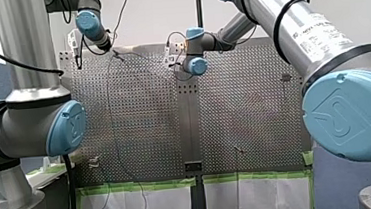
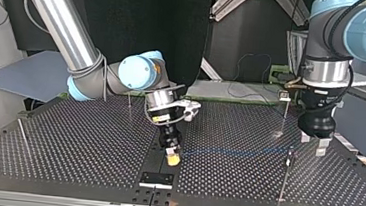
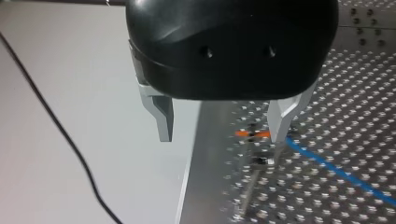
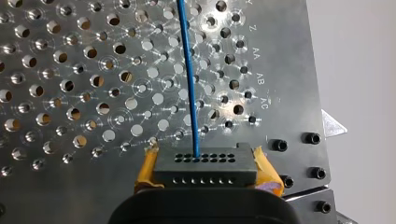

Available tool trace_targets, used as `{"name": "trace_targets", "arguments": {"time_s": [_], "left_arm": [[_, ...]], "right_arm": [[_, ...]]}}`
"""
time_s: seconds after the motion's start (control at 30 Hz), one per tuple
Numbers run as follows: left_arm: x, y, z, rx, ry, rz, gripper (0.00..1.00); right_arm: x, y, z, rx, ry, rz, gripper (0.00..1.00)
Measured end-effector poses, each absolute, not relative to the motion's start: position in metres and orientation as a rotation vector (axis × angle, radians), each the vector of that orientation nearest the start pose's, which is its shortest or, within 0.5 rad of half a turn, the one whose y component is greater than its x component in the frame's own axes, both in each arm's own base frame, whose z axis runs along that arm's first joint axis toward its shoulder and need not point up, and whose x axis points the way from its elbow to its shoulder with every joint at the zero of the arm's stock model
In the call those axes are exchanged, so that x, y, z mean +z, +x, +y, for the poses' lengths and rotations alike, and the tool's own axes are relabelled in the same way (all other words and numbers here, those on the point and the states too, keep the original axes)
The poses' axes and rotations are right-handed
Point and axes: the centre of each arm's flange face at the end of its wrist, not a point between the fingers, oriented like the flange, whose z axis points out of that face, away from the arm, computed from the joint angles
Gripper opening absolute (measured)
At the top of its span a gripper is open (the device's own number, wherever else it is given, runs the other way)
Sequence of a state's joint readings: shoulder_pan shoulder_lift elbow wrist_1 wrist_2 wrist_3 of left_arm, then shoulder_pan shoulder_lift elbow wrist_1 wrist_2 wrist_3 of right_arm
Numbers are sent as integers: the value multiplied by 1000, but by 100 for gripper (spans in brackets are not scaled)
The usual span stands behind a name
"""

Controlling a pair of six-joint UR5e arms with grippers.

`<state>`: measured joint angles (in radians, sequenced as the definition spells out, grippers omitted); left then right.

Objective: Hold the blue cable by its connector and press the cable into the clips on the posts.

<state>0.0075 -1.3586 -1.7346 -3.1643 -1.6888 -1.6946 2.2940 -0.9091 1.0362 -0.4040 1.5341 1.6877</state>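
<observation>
Top view: thin blue cable (image 2: 237, 152) is stretching just above the counter (image 2: 65, 158), from right pincer (image 2: 171, 157) toward a post (image 2: 284, 182).
Left wrist view: left pincer (image 3: 222, 137) is hanging open over an orange clip (image 3: 252, 134).
Right wrist view: yellow pads (image 4: 266, 170) are clamping the dark connector (image 4: 205, 168).

Front view: set behind and above the arms, facing out over the perforated tabletop (image 1: 139, 118) — distant. Top view: raised, looking down across the tabletop, facing the arms; sides crossed. Left wrist view looks along my left tool (image 3: 222, 137), right wrist view along my right tool (image 4: 205, 170) — both close. Top and wrist views share the blue cable (image 2: 227, 151).
</observation>
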Motion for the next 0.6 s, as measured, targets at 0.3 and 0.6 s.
{"name": "trace_targets", "arguments": {"time_s": [0.3,0.6], "left_arm": [[488,393,-124,38,-193,1606,100],[488,393,-127,31,-179,1609,100]], "right_arm": [[379,614,-489,2014,1453,-716,0],[379,614,-490,2013,1453,-717,0]]}}
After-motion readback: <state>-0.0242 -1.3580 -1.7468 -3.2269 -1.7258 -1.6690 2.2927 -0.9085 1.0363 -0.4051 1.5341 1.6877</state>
